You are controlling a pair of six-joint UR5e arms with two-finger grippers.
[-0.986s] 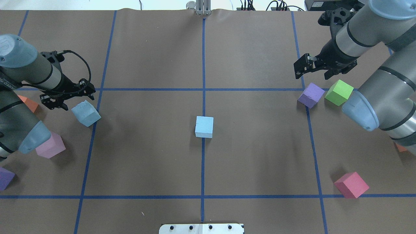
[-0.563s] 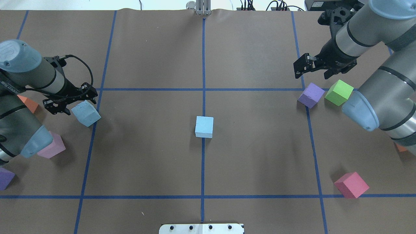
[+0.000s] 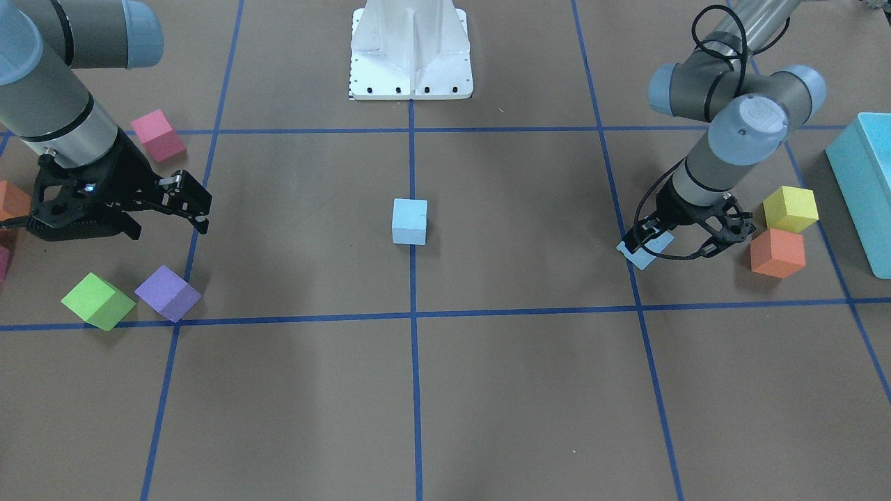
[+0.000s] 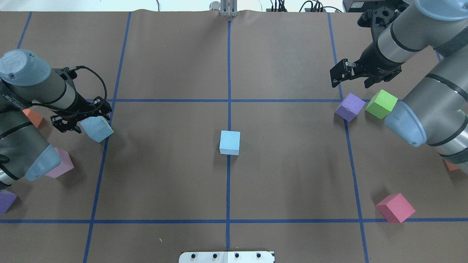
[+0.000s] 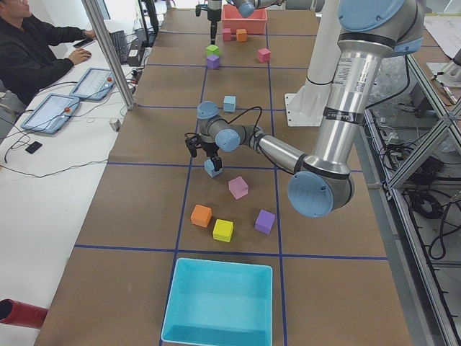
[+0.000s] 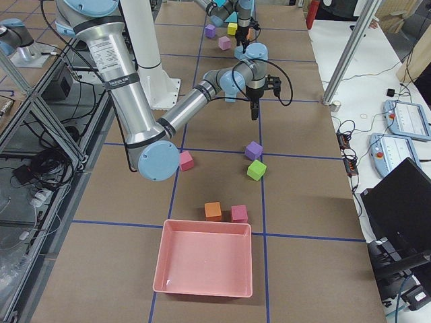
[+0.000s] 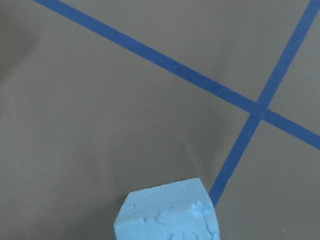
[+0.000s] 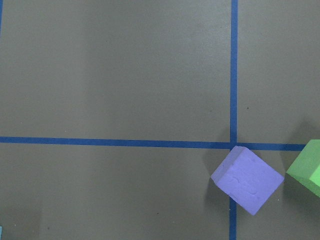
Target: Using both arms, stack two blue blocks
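One pale blue block [image 4: 230, 142] lies at the table's middle on the centre line; it also shows in the front view [image 3: 409, 221]. The second blue block [image 4: 98, 129] lies at the left, rotated, and fills the bottom of the left wrist view [image 7: 167, 215]. My left gripper [image 4: 85, 117] is open and hangs over that block's far-left corner, partly covering it; in the front view [image 3: 681, 240] only a corner of the block [image 3: 649, 253] shows. My right gripper [image 4: 351, 77] is open and empty, above the table just beyond a purple cube [image 4: 350, 106].
A green cube [image 4: 381, 103] sits beside the purple one, a red-pink cube [image 4: 395, 208] near right. Pink [image 4: 60, 165], orange [image 4: 33, 117] and purple [image 4: 6, 200] cubes lie by my left arm. A teal bin [image 5: 220, 303] and a pink tray [image 6: 205, 266] stand at the table ends.
My left gripper has moved right and toward the left blue block, now overlapping its corner. The right gripper has stayed still. No block has moved.
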